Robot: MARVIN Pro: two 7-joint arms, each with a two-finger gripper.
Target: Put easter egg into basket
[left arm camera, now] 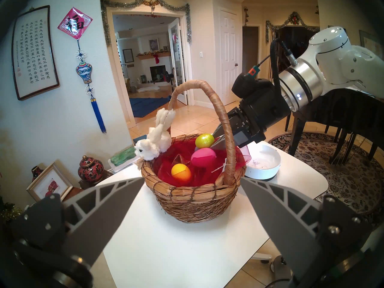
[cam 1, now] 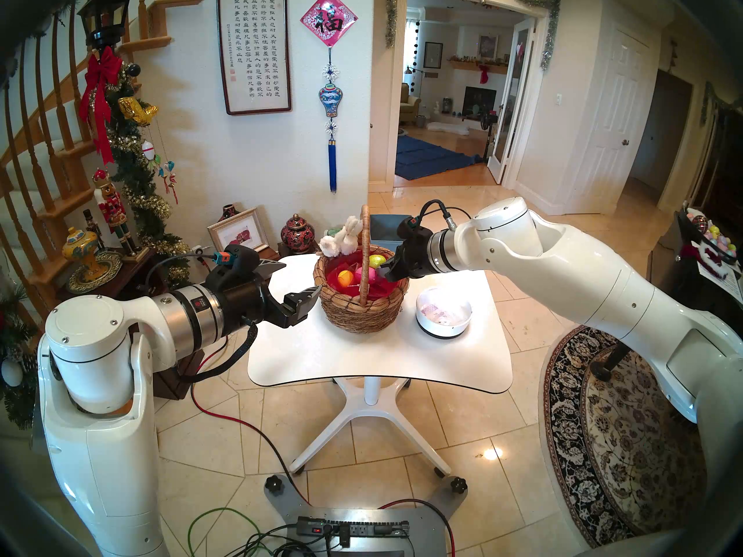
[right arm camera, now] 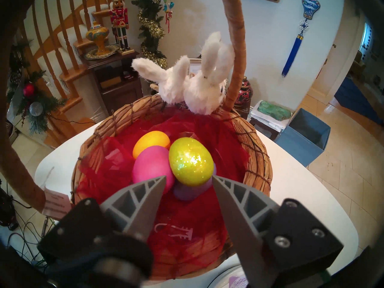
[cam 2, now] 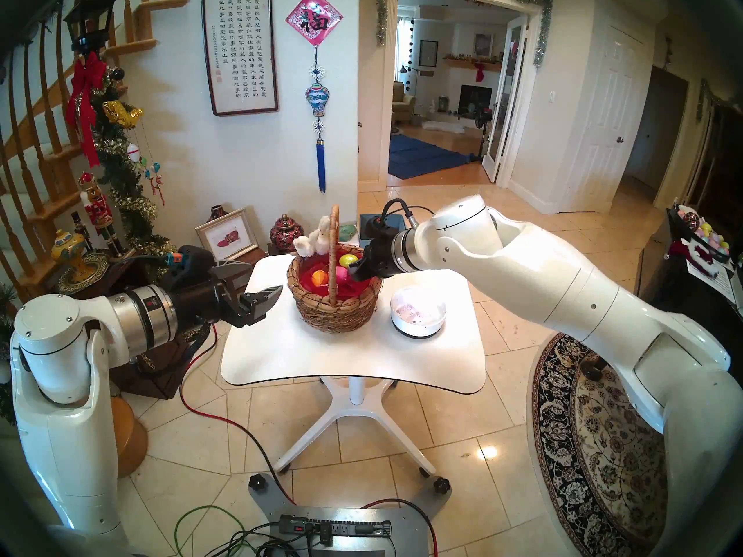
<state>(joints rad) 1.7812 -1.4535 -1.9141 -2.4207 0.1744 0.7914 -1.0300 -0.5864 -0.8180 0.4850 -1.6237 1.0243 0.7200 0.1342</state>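
1. Right gripper: your wrist view shows its fingers parted over the basket, gripping nothing.
2. Glitter yellow-green egg lies on a purple egg just ahead of the tips, apart from them.
3. Pink egg and orange egg lie beside it; placement looks done.
4. Left: retract.
5. Left gripper: spread wide, empty, beside the basket.
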